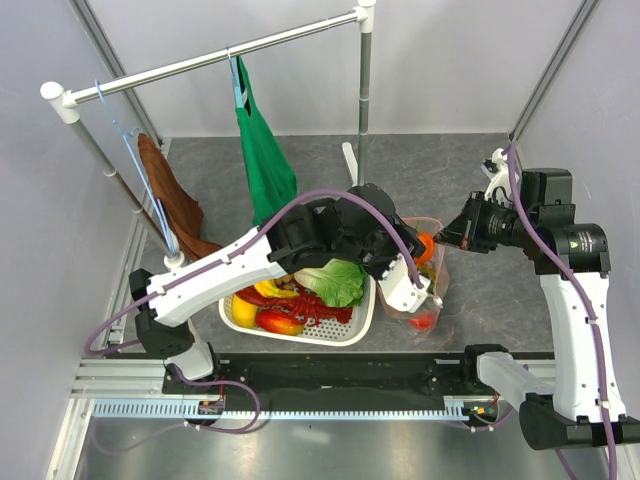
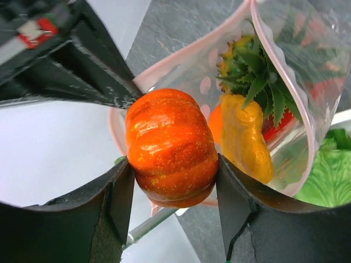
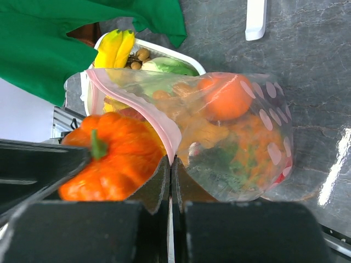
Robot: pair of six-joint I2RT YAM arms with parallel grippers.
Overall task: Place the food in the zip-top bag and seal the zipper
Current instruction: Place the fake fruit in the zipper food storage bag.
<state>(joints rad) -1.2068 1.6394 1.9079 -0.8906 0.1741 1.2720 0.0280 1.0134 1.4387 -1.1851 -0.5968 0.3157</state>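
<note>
pumpkin, glossy and likely slick, is clamped across its ribbed sides by the left fingers at the zip-top bag mouth, its limp rim pinched flat between the right fingers.

**Dark grey mottled counter and the things resting on it, seen from above.**
A white perforated basket sits at the near middle of the counter, close to the front edge. Just beside it on the right stands a clear zip-top bag with a pale pink mouth strip; its lower end appears to rest on the surface, which shows a faint glossy reflection beneath it. Toward the back, a white foot of the tubular rack lies flat on the stone-like top. At the left, a brown cloth hangs down, its lower end reaching the counter beside the rack's other post.
</note>
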